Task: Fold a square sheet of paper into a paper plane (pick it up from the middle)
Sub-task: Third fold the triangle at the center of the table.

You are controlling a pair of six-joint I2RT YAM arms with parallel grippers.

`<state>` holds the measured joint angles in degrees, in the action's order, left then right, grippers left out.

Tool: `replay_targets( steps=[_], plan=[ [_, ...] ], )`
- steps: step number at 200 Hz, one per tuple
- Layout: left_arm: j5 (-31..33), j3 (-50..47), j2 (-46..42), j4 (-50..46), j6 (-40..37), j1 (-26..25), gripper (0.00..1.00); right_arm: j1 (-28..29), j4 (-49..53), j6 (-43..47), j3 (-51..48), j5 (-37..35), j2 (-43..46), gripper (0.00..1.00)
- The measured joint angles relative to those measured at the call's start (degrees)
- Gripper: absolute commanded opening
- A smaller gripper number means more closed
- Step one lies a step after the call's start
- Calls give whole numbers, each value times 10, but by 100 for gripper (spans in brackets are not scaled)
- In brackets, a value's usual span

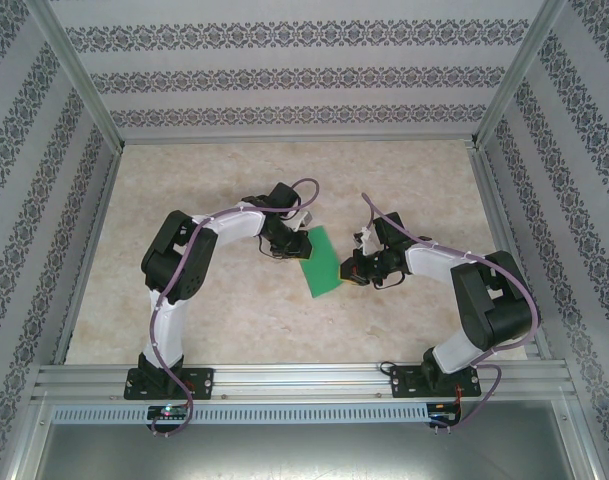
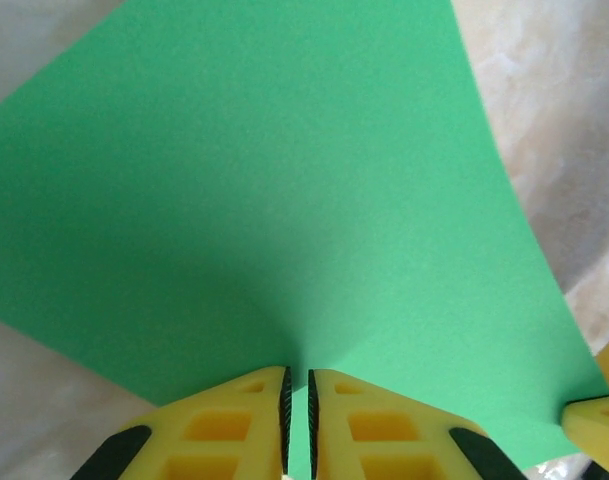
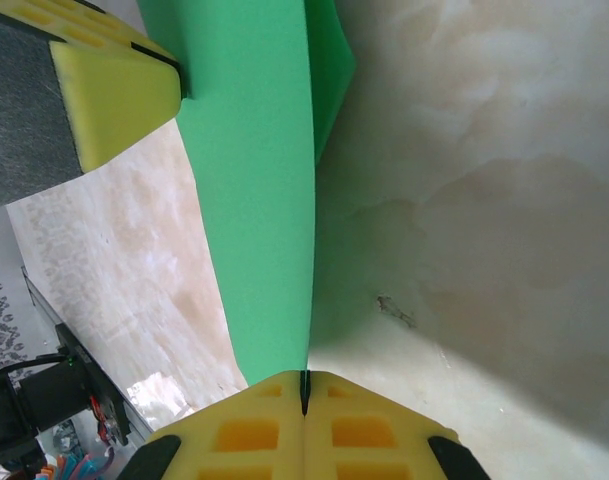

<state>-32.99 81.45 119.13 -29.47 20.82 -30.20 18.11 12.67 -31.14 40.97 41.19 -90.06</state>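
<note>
— From above, where do we find the sheet of paper (image 1: 321,262)?

— About the middle of the table (image 1: 414,180), a touch toward the near edge. It is a slanted green strip between the left gripper (image 1: 298,246) on its far-left side and the right gripper (image 1: 348,268) on its near-right side. From that height we cannot tell how the jaws stand.

— The wrist cameras settle that for us. On the left wrist we see two yellow fingers (image 2: 239,420) drawn nearly together, with the sheet showing through the thin slit between them. The green spreads away from them, wide and tilted.

— And at the lower right corner of that view we catch a yellow tip of the other gripper at the sheet's edge.

— On the right wrist the jaws are pressed tight on the paper's edge, and we look along it nearly edge-on. From above the sheet reads as one flat strip. Here we make out a second green layer behind the first near the top, and the left gripper's yellow finger (image 3: 114,105) at the far end.

— And the surface?

— Pale beige and marbled, with a soft shadow on it in the right wrist view. Around the table we see walls (image 1: 284,80) papered in bands of dark ornament, metal posts (image 1: 76,75) at the corners, and a metal rail (image 1: 304,378) along the near edge carrying both arm bases
</note>
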Motion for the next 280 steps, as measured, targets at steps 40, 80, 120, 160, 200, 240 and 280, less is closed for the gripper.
replay_targets(
  steps=[40, 80, 120, 160, 200, 240, 280],
  plan=[
    [7, 6, 8, -7, -11, 0, 16, 1, 2, 0, 4, 0, 0, 0],
    [0, 6, 13, -6, -12, 0, 16, 21, 1, -2, 18, 0, -8, 0],
    [0, 6, 13, -6, -14, 0, 16, 43, -7, -10, 31, 1, -25, 0],
    [-7, 5, 14, -5, -16, 0, 16, 58, -24, -27, 50, 1, -50, 0],
    [-15, 4, 15, -2, -16, 0, 16, 68, -49, -47, 61, 3, -68, 0],
    [-21, 0, 16, 4, -16, 0, 16, 79, -67, -61, 71, 3, -89, 0],
    [-28, -2, 16, 8, -16, 0, 16, 79, -78, -71, 71, 3, -97, 0]
  ],
)
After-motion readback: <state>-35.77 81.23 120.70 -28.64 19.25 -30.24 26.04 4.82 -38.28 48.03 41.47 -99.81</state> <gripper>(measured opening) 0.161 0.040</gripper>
